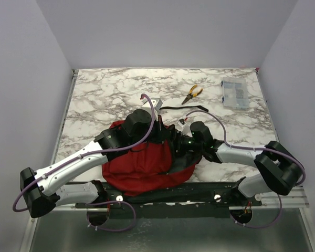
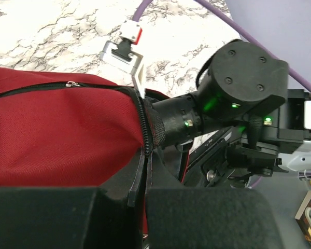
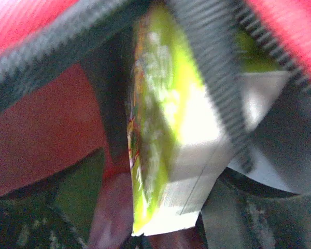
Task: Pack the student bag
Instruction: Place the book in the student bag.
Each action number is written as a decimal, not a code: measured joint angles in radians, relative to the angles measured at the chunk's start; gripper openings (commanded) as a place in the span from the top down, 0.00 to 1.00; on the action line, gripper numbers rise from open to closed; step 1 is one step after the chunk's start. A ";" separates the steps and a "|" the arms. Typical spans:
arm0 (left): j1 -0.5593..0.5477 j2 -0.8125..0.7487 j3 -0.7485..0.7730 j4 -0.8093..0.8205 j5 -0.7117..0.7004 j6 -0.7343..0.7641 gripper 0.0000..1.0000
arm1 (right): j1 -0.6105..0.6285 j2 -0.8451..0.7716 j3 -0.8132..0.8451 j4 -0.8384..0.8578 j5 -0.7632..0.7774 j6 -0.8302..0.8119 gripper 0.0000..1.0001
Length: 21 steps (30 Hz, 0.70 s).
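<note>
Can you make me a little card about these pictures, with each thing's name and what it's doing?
bag: large dark red fabric backpack, lying on the white marble table, zip open
left pincer: shut on the bag's zip edge
right pincer: inside the bag's opening, fingers open
inside the bag: yellow-green and white box
behind the bag: yellow-handled pliers and a clear plastic compartment box, both untouched
</note>
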 measured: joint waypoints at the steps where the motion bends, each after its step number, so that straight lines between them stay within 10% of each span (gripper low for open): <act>1: 0.002 0.003 -0.002 0.003 0.001 -0.001 1.00 | -0.005 -0.017 0.000 -0.026 0.001 -0.030 0.22; 5: 0.013 0.011 -0.010 0.009 0.008 -0.003 1.00 | -0.055 -0.111 -0.011 -0.121 0.000 -0.125 0.21; 13: 0.021 0.006 -0.042 0.018 0.014 -0.003 1.00 | -0.115 -0.145 -0.122 -0.042 -0.020 -0.121 0.96; 21: 0.084 -0.172 -0.156 0.042 0.022 0.114 1.00 | -0.115 -0.069 -0.197 0.224 -0.076 0.005 0.99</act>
